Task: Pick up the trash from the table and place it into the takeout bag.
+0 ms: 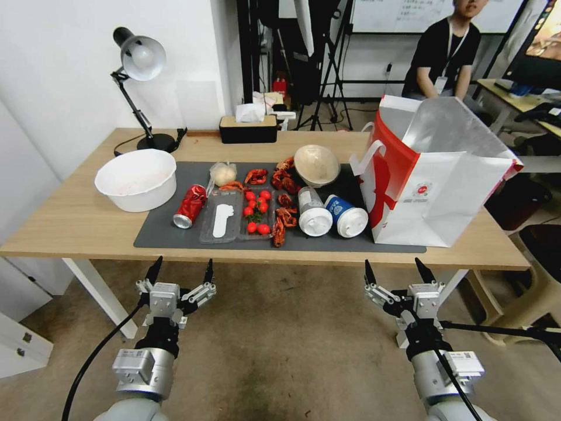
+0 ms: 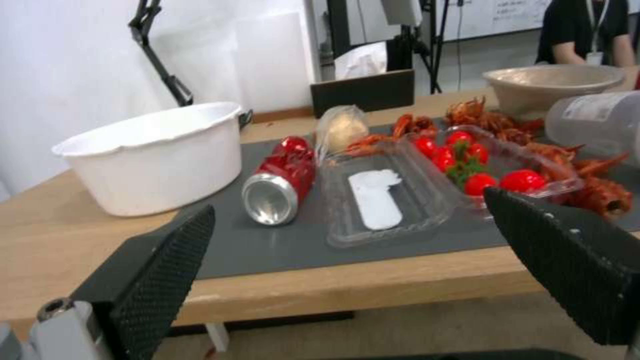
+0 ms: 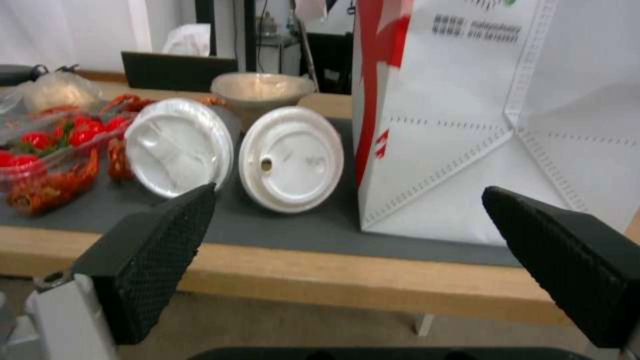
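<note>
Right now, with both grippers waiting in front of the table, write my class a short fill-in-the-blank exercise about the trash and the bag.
1. The red soda can lies on its ____ on the dark grey mat.
2. The two drink cups lie beside the ____, nearer it than the can is.
3. The left gripper and right gripper both have their fingers ____.
4. The cherry tomatoes sit in a clear ____.

Missing words: side; takeout bag; open; tray

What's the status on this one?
Left gripper and right gripper open, short of the table. Trash untouched on mat; red soda can lying down. Takeout bag open, unobstructed.
</note>
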